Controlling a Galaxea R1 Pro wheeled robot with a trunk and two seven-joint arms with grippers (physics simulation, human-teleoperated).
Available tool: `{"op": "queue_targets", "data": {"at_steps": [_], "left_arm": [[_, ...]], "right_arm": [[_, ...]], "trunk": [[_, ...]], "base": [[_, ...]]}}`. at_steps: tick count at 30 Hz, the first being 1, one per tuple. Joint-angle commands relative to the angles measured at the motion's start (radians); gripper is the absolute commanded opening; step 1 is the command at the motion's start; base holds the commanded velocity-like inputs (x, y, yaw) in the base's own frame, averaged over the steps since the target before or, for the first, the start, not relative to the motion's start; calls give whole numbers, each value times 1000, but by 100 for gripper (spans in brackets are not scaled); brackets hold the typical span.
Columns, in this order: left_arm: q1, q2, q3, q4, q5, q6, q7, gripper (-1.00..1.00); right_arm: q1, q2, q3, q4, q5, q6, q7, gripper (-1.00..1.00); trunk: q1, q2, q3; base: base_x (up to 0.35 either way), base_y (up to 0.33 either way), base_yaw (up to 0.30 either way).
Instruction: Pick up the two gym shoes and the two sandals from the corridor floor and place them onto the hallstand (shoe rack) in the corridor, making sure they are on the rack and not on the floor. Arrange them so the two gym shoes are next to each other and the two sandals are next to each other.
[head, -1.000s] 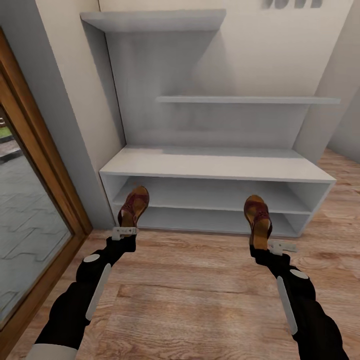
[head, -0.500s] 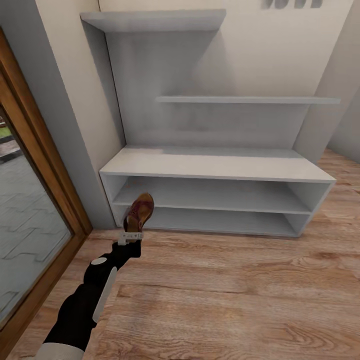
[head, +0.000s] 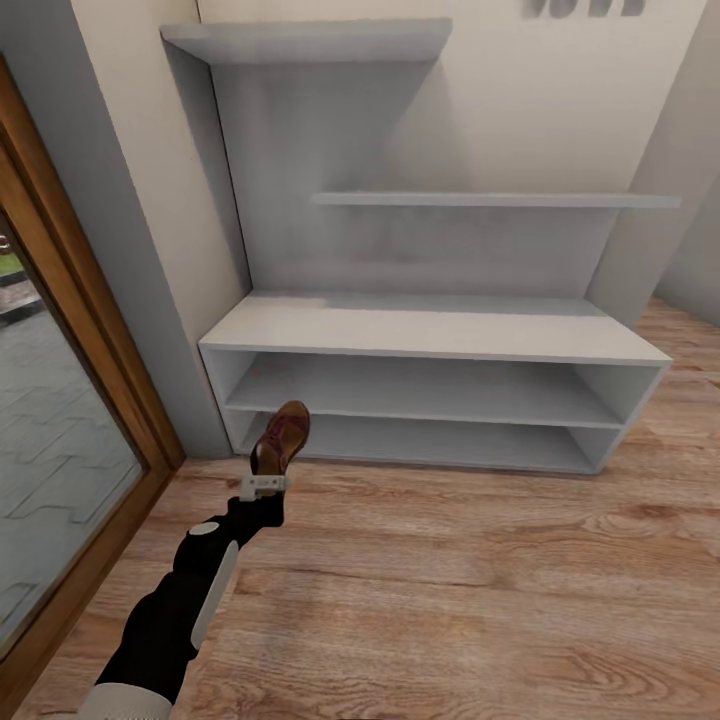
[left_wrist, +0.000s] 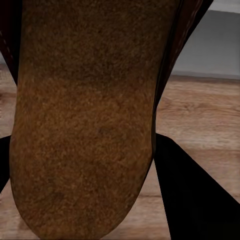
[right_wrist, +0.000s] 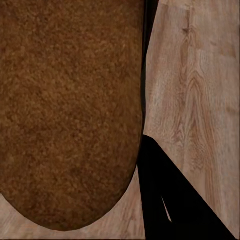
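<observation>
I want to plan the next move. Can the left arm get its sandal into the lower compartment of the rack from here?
Probably yes. The left gripper holds the sandal just in front of the rack's lower compartment, near its left end. That opening looks free, with nothing between.

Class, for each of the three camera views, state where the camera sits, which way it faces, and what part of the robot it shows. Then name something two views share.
Head view: high on the robot, facing forward and down at the light grey hallstand; left arm and left pincer show.
Left wrist view: by the left pincer, facing along the dark brown leather sandal toward the hallstand; dark finger shows.
Right wrist view: facing the wood-plank floor past another brown sandal sole.
Shared: head and left wrist views both show the left-held sandal.
</observation>
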Motion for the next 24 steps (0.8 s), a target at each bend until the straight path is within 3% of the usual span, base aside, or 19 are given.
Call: {"op": "queue_targets", "data": {"at_steps": [1, 7, 24], "left_arm": [[-1, 0, 1, 0, 5, 6, -2, -100], [1, 0, 0, 134, 1, 4, 6, -100], [1, 0, 1, 156, 0, 3, 9, -100]], "right_arm": [[-1, 0, 0, -1, 4, 6, -2, -100], [-1, -1, 0, -1, 9, 8, -2, -100], [-1, 1, 0, -2, 11, 8, -3, -100]], "trunk": [[0, 0, -1], [0, 0, -1], [0, 0, -1]], "base": [[0, 0, 0], [3, -86, 0], [36, -298, 0]]}}
